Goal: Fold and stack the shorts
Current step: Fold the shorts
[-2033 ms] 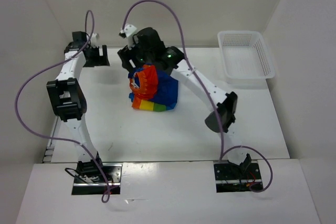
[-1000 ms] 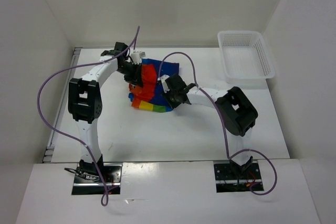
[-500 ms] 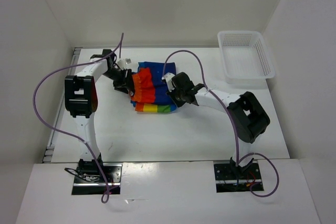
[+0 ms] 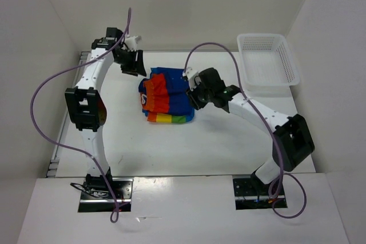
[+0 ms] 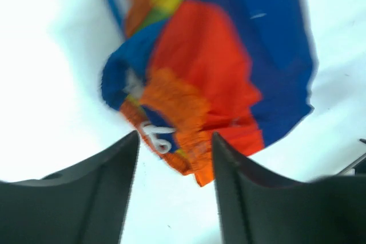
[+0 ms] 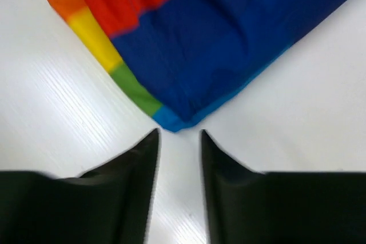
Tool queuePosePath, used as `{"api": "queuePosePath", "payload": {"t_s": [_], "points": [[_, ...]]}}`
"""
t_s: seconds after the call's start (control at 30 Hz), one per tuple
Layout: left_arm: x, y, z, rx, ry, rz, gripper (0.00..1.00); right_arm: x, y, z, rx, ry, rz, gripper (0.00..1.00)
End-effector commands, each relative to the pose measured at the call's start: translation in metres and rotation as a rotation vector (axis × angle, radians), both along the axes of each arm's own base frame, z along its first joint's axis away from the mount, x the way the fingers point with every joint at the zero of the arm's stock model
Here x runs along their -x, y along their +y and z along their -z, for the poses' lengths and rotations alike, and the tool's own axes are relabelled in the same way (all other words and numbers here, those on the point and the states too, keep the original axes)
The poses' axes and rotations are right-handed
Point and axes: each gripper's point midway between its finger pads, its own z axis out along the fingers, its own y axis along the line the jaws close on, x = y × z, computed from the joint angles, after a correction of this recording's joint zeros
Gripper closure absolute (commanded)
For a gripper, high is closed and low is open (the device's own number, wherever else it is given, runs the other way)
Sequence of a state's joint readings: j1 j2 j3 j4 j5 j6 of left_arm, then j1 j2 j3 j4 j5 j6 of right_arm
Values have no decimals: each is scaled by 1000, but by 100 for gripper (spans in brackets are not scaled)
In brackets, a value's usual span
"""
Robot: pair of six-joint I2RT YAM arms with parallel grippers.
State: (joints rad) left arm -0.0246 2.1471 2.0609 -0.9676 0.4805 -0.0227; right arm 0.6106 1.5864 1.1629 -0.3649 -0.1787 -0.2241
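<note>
The shorts (image 4: 167, 94) lie in a folded bundle on the white table, blue on top with red, orange, yellow and green bands toward the left and front. My left gripper (image 4: 135, 63) hangs just beyond their far left corner, open and holding nothing. In the left wrist view the shorts (image 5: 229, 67) show an orange waistband and a white drawstring just past my left gripper (image 5: 174, 141). My right gripper (image 4: 193, 92) sits at the bundle's right edge, nearly closed. In the right wrist view the blue corner of the shorts (image 6: 217, 44) lies just ahead of my right gripper (image 6: 178, 134), apart from it.
A white mesh basket (image 4: 267, 63) stands at the back right of the table. White walls close the table in at the back and on both sides. Purple cables loop above both arms.
Both grippers have narrowed. The left arm moved right toward the shorts, the right gripper drew off to the right. The shorts stay folded.
</note>
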Motion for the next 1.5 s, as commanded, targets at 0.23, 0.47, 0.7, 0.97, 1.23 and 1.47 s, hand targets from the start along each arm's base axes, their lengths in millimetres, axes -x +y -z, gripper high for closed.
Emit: {"api": "queuePosePath", "payload": {"t_s": [0.23, 0.47, 0.7, 0.97, 1.23, 1.47], "points": [[2, -65, 33, -141, 6, 141, 75, -41, 51, 24, -171, 119, 135, 100], [-31, -32, 93, -237, -19, 51, 78, -27, 31, 95, -60, 256, 249, 100], [-30, -36, 115, -264, -24, 56, 64, -22, 25, 103, -37, 262, 251, 100], [-44, -58, 13, -136, -220, 87, 33, -12, 52, -11, -198, 196, 57, 64], [-19, -38, -155, -18, -557, 69, 0, -82, -67, -160, -197, -232, 290, 3], [34, 130, -144, -224, -606, -340, 0, -70, -265, -153, 6, -410, 719, 0]]}}
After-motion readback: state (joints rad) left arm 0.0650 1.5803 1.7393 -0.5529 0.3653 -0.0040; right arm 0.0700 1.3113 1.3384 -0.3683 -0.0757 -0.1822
